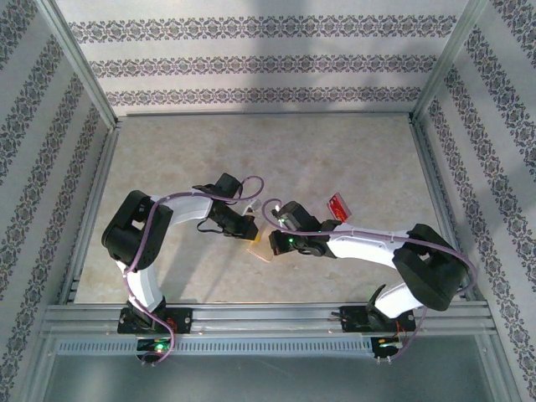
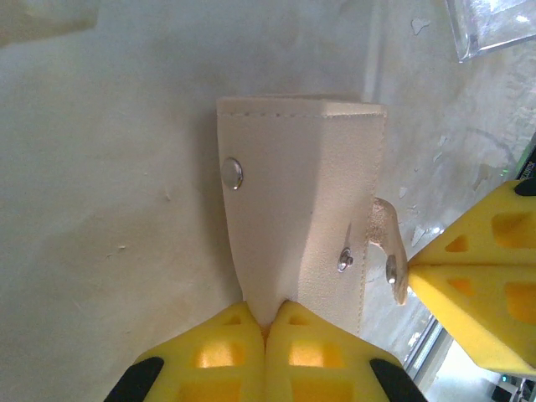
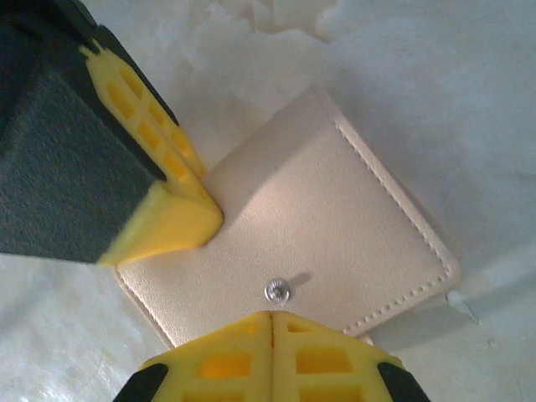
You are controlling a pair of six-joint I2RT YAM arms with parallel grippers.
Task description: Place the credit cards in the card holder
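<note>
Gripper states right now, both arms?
Left gripper: closed on the card holder.
Right gripper: closed, pinching the same card holder's edge.

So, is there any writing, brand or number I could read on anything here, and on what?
On the small bright red flat card: white marks, too small to read.
On the tan stitched folding wallet: no text, just plain metal snaps.
On the clear plastic card: nothing readable.
</note>
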